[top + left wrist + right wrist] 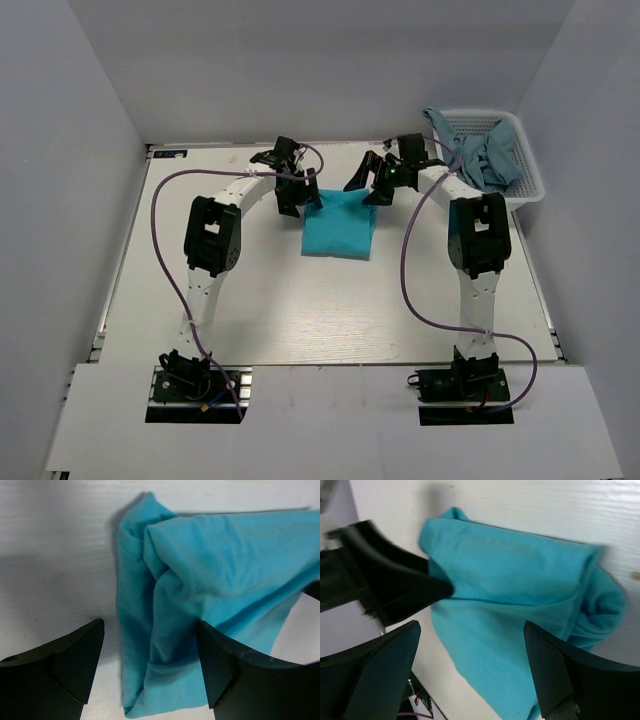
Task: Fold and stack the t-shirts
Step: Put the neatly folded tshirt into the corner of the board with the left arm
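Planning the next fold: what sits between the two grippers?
The folded turquoise t-shirt lies between the left gripper and right gripper, both open, as the top view shows.

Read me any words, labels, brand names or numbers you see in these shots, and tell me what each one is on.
No text can be read in any view.
At the far left corner of the table, a small dark label: too small to read.
On the turquoise t-shirt: no print or tag showing.
On the white basket: no lettering visible.
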`<action>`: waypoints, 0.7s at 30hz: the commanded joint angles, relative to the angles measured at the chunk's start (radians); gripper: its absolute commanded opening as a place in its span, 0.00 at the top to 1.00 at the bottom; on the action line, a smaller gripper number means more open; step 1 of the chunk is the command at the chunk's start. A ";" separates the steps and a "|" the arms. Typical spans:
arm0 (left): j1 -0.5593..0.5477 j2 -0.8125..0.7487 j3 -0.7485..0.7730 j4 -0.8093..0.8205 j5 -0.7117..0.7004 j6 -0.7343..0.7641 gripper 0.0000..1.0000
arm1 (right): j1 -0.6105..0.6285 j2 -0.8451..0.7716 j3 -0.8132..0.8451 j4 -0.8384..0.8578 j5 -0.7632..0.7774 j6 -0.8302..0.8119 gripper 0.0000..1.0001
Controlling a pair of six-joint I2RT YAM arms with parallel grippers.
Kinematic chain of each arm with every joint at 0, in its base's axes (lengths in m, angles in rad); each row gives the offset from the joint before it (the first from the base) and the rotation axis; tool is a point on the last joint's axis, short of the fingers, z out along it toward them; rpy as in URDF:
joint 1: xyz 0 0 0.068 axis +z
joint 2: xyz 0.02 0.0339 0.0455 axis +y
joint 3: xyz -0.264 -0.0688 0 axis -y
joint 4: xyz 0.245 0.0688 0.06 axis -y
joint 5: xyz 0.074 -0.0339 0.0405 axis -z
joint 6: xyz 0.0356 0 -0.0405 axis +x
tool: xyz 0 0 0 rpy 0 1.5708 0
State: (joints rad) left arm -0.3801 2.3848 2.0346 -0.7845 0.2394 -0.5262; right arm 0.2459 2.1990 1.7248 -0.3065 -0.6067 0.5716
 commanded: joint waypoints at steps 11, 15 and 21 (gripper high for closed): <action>-0.013 -0.050 -0.141 0.065 0.106 0.104 0.17 | -0.013 0.117 0.006 0.004 0.088 0.053 0.10; -0.042 -0.104 -0.232 0.099 0.126 0.167 0.22 | -0.014 0.067 0.021 0.013 0.021 0.043 0.10; -0.052 -0.087 -0.260 0.029 -0.020 0.167 0.42 | -0.020 -0.117 -0.074 0.182 -0.162 0.112 0.10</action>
State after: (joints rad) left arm -0.4198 2.2757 1.8011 -0.6422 0.3096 -0.3843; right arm 0.2302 2.2261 1.6600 -0.2184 -0.6643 0.6582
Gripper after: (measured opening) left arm 0.595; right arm 0.896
